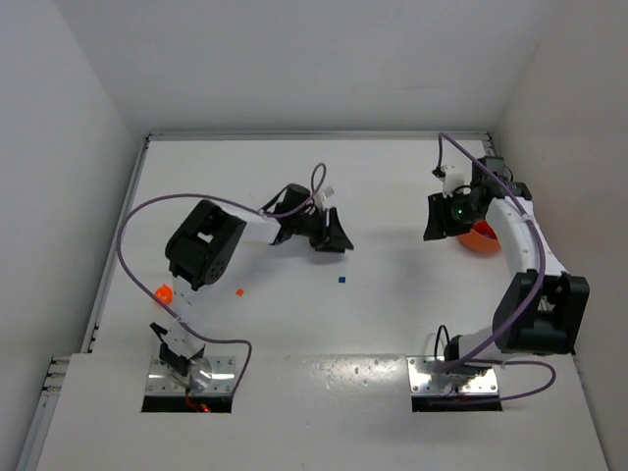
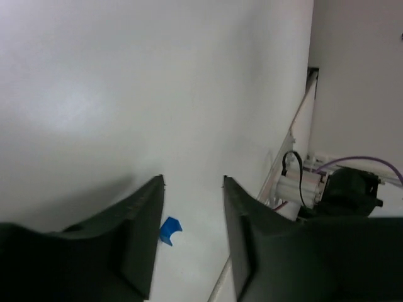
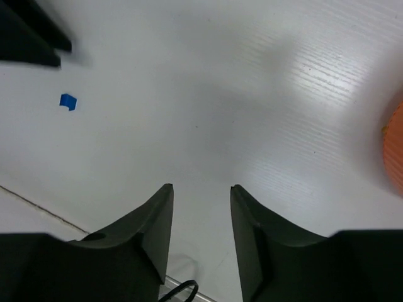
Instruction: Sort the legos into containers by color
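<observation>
A tiny blue lego (image 1: pixel 341 280) lies on the white table just in front of my left gripper (image 1: pixel 332 241). In the left wrist view the blue lego (image 2: pixel 169 230) shows on the table between the fingers, close to the left one, and the gripper (image 2: pixel 193 181) is open and holds nothing. An orange-red lego (image 1: pixel 238 291) lies further left, near a small round orange cup (image 1: pixel 164 292). My right gripper (image 1: pixel 433 226) hovers at the right beside the orange bowl (image 1: pixel 481 238). It is open (image 3: pixel 200 187) and empty over bare table, with the blue lego (image 3: pixel 67 101) far off at the left.
The orange bowl's rim (image 3: pixel 394 151) shows at the right edge of the right wrist view. The left gripper's dark fingers (image 3: pixel 31 34) show at its top left. White walls close the table at the left, back and right. Purple cables loop over both arms.
</observation>
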Controlling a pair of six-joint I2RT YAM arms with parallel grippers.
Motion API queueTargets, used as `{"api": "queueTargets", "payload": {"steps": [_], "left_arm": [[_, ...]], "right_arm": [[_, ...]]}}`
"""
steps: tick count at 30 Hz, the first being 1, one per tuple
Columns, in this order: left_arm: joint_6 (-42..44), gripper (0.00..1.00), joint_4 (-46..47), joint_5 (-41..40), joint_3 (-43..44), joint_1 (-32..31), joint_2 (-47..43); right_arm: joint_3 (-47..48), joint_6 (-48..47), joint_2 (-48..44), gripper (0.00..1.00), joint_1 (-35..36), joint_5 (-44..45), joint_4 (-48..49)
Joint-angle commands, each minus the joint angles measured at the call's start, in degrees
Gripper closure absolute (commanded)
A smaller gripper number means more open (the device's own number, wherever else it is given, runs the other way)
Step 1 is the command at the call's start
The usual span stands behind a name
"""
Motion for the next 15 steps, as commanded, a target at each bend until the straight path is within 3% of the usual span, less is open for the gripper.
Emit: {"api": "queueTargets", "payload": {"steps": [1, 5, 7, 10, 15], "left_arm": [[6.6, 0.49, -6.0, -5.0, 12.6, 4.5, -6.7], [13.8, 0.35, -16.7, -8.0, 24.5, 8.9, -11.5], [18.3, 0.23, -24.5, -12.1, 28.8, 11.6, -13.6], [17.9, 0.01, -30.9, -13.2, 34.9, 17.8, -17.2], [17.6, 0.01, -30.2, -11.6, 29.5, 29.1, -25.9]], "right_arm": [[-0.1, -4.2, -4.1, 0.57, 0.4, -2.9, 0.1], [-0.7, -9.5, -6.8, 0.42, 1.5, -3.5, -1.1], [-1.4, -12.6, -7.9, 0.39, 3.8, -4.0, -1.1], [-2.6, -14.0, -8.5, 0.39, 9.9, -1.5, -0.3], [-1.4, -14.0, -5.2, 0.42, 21.5, 7.3, 1.5]]}}
